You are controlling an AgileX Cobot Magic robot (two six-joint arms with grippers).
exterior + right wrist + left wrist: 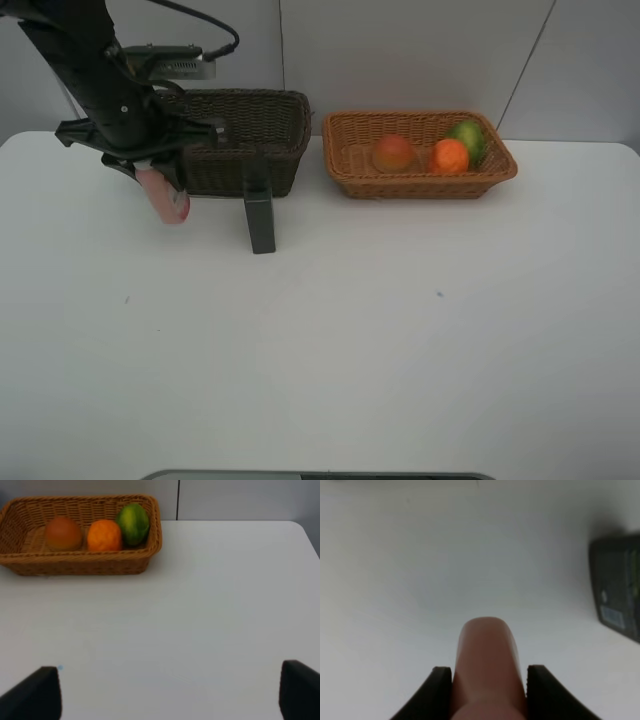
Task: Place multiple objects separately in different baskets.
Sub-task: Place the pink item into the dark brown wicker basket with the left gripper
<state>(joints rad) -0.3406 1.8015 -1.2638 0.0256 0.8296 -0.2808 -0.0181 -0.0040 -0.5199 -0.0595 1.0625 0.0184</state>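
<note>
My left gripper (pixel 163 185) is shut on the pink bottle (pixel 166 203) and holds it above the table, just in front of the left part of the dark brown basket (pixel 290 110). In the left wrist view the fingers (pixel 441 685) clamp the bottle (pixel 485 645). The dark rectangular bottle (pixel 260 215) stands in front of that basket and shows in the left wrist view (pixel 617 590). The light tan basket (pixel 345 180) holds the red-orange fruit (pixel 393 152), the orange (pixel 450 156) and the green fruit (pixel 468 138). My right gripper (pixel 170 690) is open and empty over bare table. The cup is out of view.
The white table (pixel 350 330) ends at a grey wall behind the baskets. The light basket with its three fruits also shows in the right wrist view (pixel 80 567). The left arm (pixel 100 70) stands over the table's back left.
</note>
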